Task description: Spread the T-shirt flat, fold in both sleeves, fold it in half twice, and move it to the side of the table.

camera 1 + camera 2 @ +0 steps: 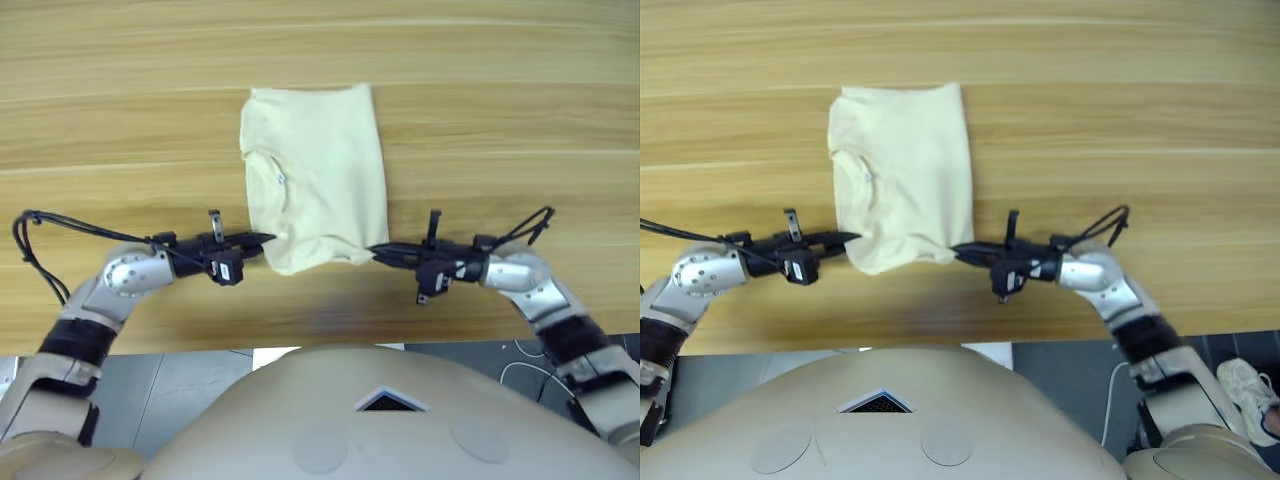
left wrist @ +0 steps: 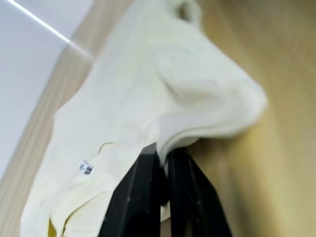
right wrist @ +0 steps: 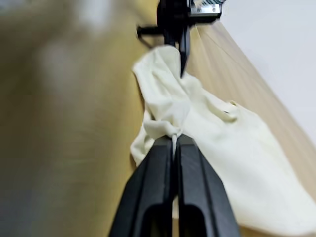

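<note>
My left gripper [image 1: 266,238] sits nearest me, jaws closed tight on the near left corner of the T-shirt [image 1: 320,150], with a thin pinch of cloth between the black fingers. I judge I hold it there to lift the near edge and carry it over toward the far edge for a fold in half. The shirt lies on the wooden table [image 1: 520,110] between my arms. It is a narrow pale-yellow strip, sleeves seemingly folded in, soft, limp and bunched at both pinches. My right gripper [image 1: 376,252] is clamped the same way on the near right corner.
</note>
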Tool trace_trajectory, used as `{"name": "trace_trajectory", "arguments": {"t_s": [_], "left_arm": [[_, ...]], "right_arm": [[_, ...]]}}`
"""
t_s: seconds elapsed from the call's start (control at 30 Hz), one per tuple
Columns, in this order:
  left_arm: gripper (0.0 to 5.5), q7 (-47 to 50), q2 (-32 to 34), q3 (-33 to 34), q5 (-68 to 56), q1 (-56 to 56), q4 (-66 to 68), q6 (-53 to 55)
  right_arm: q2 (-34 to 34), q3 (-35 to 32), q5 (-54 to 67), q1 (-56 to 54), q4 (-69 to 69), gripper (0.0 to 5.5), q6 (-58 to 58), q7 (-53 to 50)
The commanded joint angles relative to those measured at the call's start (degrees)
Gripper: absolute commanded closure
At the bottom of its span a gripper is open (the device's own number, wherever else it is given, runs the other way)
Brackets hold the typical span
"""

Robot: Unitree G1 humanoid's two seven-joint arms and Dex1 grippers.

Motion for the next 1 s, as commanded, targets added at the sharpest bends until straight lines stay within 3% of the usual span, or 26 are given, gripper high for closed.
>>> {"name": "trace_trajectory", "arguments": {"t_s": [0.03,0.33,0.67,1.0], "left_arm": [[5.44,2.63,-0.11,2.60,0.08,6.96,-2.44,2.78],[5.44,11.68,-6.94,12.11,-0.83,3.16,-6.77,9.02],[5.44,14.79,-12.85,10.85,5.65,-8.79,1.42,9.56],[5.44,21.16,-17.45,9.32,12.77,-24.51,21.44,10.45]], "right_arm": [[-2.82,-3.44,6.02,4.94,-4.28,5.50,1.85,0.11],[1.48,-8.85,6.52,1.03,-4.08,5.50,5.59,-1.51],[8.75,-10.07,0.42,-9.76,3.16,5.50,8.72,-3.98],[17.60,-11.51,-12.97,-28.13,22.39,5.50,11.64,-17.97]]}}
